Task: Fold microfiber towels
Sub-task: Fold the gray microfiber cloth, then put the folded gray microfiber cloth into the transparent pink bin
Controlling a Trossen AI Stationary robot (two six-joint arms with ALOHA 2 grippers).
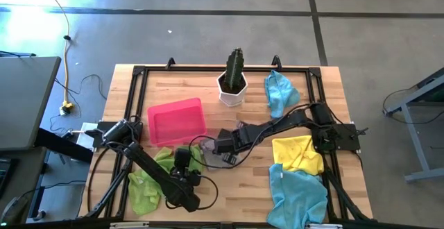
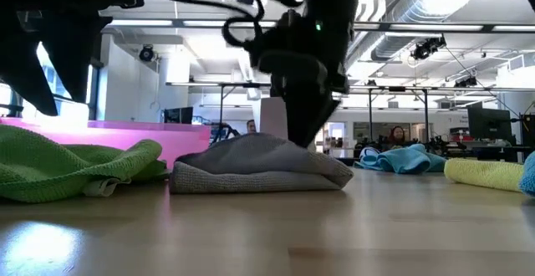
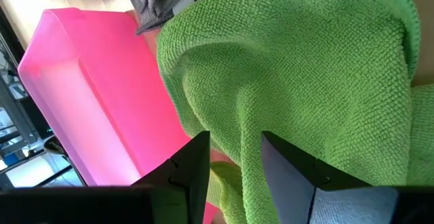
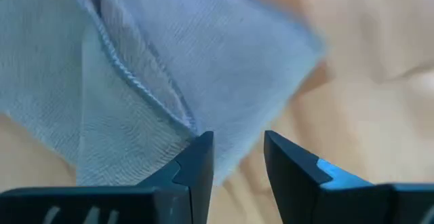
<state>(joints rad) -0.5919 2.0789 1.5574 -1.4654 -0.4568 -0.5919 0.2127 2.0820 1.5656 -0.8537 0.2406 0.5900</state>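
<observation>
Microfiber towels lie scattered over the wooden worktop (image 1: 229, 187). A folded grey microfiber towel (image 2: 263, 166) sits near the middle, just in front of the rigid pink rectangular tray (image 1: 177, 120). Beside it, toward the front left corner, lime green microfiber towels (image 1: 149, 180) lie bunched against the tray's front edge. A crumpled light blue towel (image 1: 279, 92) rests near the back right corner, a yellow towel (image 1: 297, 153) lies by the right edge, and a second, larger light blue towel (image 1: 298, 195) spreads at the front right corner, touching the yellow one.

The right gripper (image 4: 237, 159) hangs low over the grey towel with its 2 fingers set narrowly apart, holding nothing; the grey cloth lies just beyond the tips. The left gripper (image 3: 234, 157) hovers over the green cloth at the front left, its fingers likewise parted a little, with a ridge of green towel showing between them; I cannot tell whether they touch it.

A green cactus in a white pot (image 1: 234, 78) stands at the back edge, behind the tray. Both arms and their cables cross the middle of the worktop, hiding most of the grey towel from above.
</observation>
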